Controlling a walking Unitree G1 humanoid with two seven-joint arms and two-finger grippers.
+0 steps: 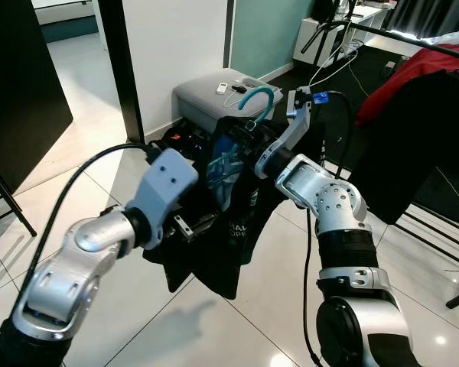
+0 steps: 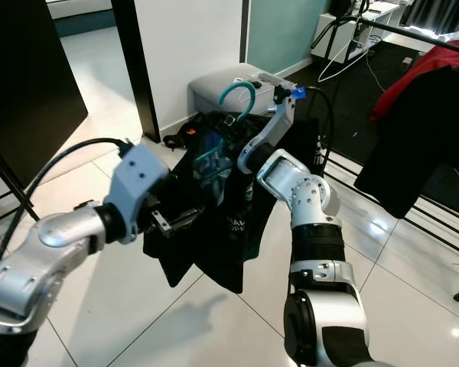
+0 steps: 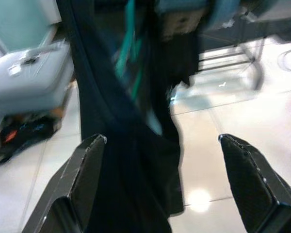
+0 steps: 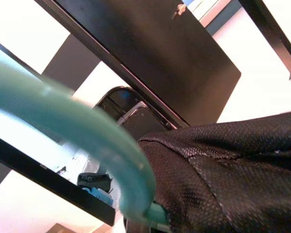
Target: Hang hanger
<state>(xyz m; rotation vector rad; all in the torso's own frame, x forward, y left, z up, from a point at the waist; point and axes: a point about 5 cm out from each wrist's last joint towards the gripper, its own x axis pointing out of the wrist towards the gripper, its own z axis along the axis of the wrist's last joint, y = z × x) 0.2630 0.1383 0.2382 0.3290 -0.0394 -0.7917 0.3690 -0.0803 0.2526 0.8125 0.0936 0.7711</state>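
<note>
A teal hanger (image 1: 258, 99) carries a black shirt (image 1: 229, 229) with a teal print, held up over the tiled floor. My right gripper (image 1: 252, 138) is shut on the hanger just below its hook, its fingers mostly hidden by the shirt's collar. In the right wrist view the hook (image 4: 87, 131) curves close over the black fabric (image 4: 223, 179). My left gripper (image 1: 185, 226) is open at the shirt's lower left side. In the left wrist view the shirt (image 3: 131, 160) hangs between its spread fingers (image 3: 92, 165), nearer one of them.
A black clothes rail (image 1: 413, 38) runs at the upper right, with red and black garments (image 1: 421, 115) hanging on it and its feet on the floor. A grey box (image 1: 206, 92) stands behind the shirt, beside a black post (image 1: 126, 69) and a dark bag (image 1: 180, 138).
</note>
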